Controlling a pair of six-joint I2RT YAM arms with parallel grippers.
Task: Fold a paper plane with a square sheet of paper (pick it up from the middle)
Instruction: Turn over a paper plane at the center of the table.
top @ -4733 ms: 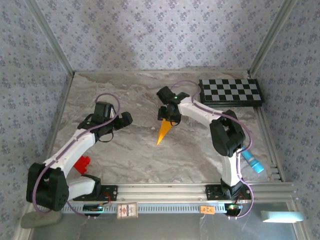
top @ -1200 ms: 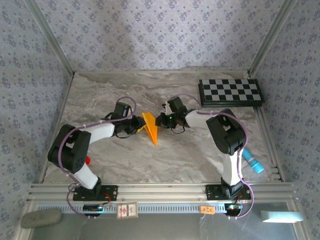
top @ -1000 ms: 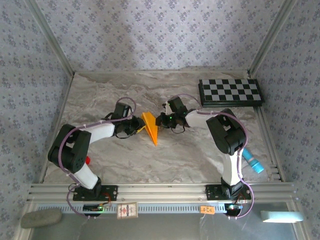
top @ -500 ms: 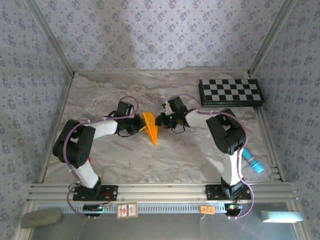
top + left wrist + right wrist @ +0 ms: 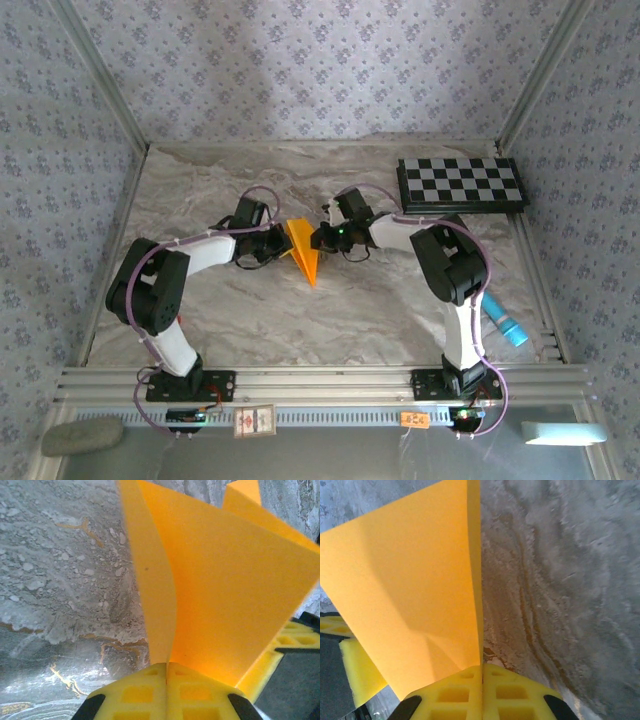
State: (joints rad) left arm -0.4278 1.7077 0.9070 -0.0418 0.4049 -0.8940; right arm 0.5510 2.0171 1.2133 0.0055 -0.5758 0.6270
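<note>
Now | L gripper (image 5: 281,246) pinching paper plane (image 5: 304,258), left side | R gripper (image 5: 317,240) pinching right side

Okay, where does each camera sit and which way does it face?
Top external: above and behind the bases, looking down on the table; both arms whole.
Left wrist: on the left arm, looking along the left fingers at the paper plane.
Right wrist: on the right arm, looking along the right fingers at the same plane.
Shared: all three show the plane; each wrist view catches the other arm's fingers.
</note>
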